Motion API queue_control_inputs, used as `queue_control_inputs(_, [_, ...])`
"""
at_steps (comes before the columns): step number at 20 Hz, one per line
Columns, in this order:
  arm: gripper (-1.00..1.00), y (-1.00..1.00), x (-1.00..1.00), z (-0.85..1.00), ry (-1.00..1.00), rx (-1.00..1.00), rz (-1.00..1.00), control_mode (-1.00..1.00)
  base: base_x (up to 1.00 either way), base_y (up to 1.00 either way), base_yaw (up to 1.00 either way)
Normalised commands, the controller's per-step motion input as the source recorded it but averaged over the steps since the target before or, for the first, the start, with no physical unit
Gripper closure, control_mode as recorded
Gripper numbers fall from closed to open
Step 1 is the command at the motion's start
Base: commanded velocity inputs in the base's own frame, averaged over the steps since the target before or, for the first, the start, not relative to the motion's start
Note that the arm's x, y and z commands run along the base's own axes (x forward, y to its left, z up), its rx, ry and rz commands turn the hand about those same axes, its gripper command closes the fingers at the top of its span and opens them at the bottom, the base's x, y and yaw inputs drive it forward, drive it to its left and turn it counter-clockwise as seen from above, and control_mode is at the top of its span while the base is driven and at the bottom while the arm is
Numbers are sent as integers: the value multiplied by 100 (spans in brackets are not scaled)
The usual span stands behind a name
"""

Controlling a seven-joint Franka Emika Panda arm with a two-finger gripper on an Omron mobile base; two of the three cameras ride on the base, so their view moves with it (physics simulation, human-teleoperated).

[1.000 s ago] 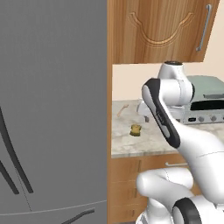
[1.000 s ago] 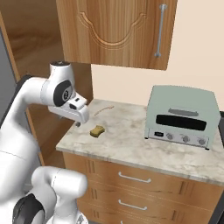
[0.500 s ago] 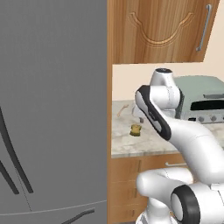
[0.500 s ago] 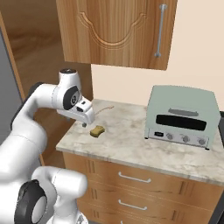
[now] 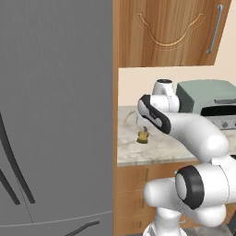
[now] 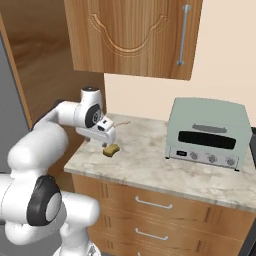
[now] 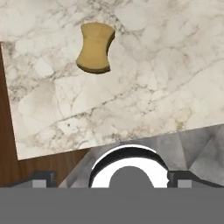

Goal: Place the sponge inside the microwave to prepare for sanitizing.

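Note:
The sponge (image 6: 111, 149) is a small yellow-olive block lying on the marble counter (image 6: 150, 167) near its left end. It also lies at the counter's near left (image 5: 143, 137). My gripper (image 6: 106, 139) hangs just above and slightly in front of it, pointing down. In the hand view the sponge (image 7: 96, 47) sits at the upper left, apart from my gripper (image 7: 111, 178). The two fingertips (image 7: 41, 177) stand wide apart at the bottom, open, with nothing between them. The microwave is out of view.
A grey-green toaster oven (image 6: 207, 130) stands on the right of the counter. A thin beige stick (image 6: 122, 122) lies behind the sponge by the wall. Wooden cabinets (image 6: 135, 35) hang above, and a tall grey fridge (image 5: 55, 115) stands to the left.
The arm has swung down and forward, bringing the hand lower and closer over the sponge. The jaws stayed open and the sponge has not moved.

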Motion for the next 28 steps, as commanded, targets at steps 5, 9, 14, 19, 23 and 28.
queue_control_inputs(5, [-100, 0, 54, -20, 3, 0, 0, -100, 0, 0, 0])
queue_control_inputs(9, [-100, -5, 63, -11, 7, 0, 0, -100, 0, 0, 0])
queue_control_inputs(14, [-100, 0, 38, -20, 6, 0, 4, -100, 0, 0, 0])
queue_control_inputs(19, [-100, 0, 29, -27, 5, 0, 4, -100, 0, 0, 0])
queue_control_inputs(23, [-100, 0, 22, -41, 1, 0, 1, -100, 0, 0, 0])
queue_control_inputs(28, [-100, 0, 2, -47, -4, 0, 0, -100, 0, 0, 0])
